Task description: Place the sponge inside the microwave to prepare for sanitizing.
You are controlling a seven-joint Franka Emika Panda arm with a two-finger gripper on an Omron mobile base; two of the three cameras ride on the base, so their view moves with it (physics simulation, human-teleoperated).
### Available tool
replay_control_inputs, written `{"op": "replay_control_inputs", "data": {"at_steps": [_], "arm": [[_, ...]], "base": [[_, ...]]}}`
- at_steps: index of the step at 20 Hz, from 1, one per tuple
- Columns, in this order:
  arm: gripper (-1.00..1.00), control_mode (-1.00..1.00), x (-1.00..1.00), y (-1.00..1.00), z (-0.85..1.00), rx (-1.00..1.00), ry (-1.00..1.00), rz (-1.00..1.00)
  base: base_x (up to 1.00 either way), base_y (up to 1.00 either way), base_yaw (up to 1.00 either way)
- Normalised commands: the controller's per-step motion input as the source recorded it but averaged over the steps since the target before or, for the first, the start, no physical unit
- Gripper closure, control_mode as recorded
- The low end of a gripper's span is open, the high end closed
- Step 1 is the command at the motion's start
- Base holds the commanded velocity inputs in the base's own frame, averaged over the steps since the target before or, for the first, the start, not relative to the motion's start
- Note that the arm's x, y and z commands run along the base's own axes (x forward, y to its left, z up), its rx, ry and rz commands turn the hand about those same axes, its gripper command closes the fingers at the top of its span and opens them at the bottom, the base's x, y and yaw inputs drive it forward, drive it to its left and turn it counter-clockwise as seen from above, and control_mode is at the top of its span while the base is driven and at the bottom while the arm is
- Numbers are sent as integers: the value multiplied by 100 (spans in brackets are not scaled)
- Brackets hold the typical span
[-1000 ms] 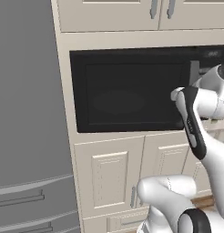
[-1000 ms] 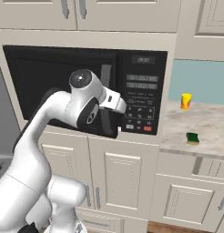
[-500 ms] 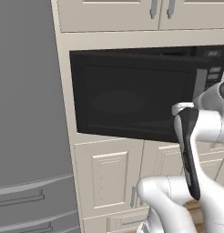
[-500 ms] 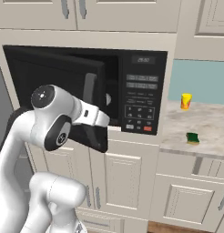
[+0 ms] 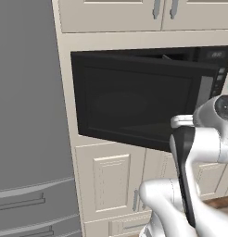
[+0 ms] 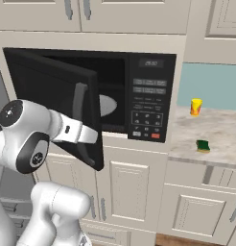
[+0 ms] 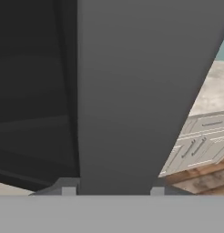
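From the left, a grey fridge [image 5: 28, 115] stands beside the cabinets, and the left base view shows one microwave [image 5: 148, 102] with its dark door [image 5: 134, 104] swung partly out, seen from its front side. In the right base view the same door [image 6: 53, 96] stands open toward the left, and here the inside is seen with one grey round plate [image 6: 107, 105], and also the button panel [image 6: 149, 98]. The hand [image 6: 89, 136] is at the door's grey handle [image 6: 80, 120], with its fingers closed tightly on this handle. The hand view shows the handle [image 7: 141, 91] very near as a wide grey bar. Further right, on the desk [image 6: 220, 137], lies one sponge [image 6: 203, 145], well apart from the microwave, and one yellow cup [image 6: 196, 106] behind it.
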Motion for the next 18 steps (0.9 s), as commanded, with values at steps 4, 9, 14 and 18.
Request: {"op": "replay_control_inputs", "data": {"at_steps": [4, 9, 14, 18], "arm": [[-100, -100, 0, 0, 0, 0, -1, 0], [-100, -100, -28, 1, 9, -1, -7, 0], [-100, -100, -13, 24, 24, -10, -5, -5], [-100, -100, -54, -2, 28, -1, -2, -10]], "base": [[0, 0, 0], [0, 0, 0], [0, 0, 0], [0, 0, 0]]}}
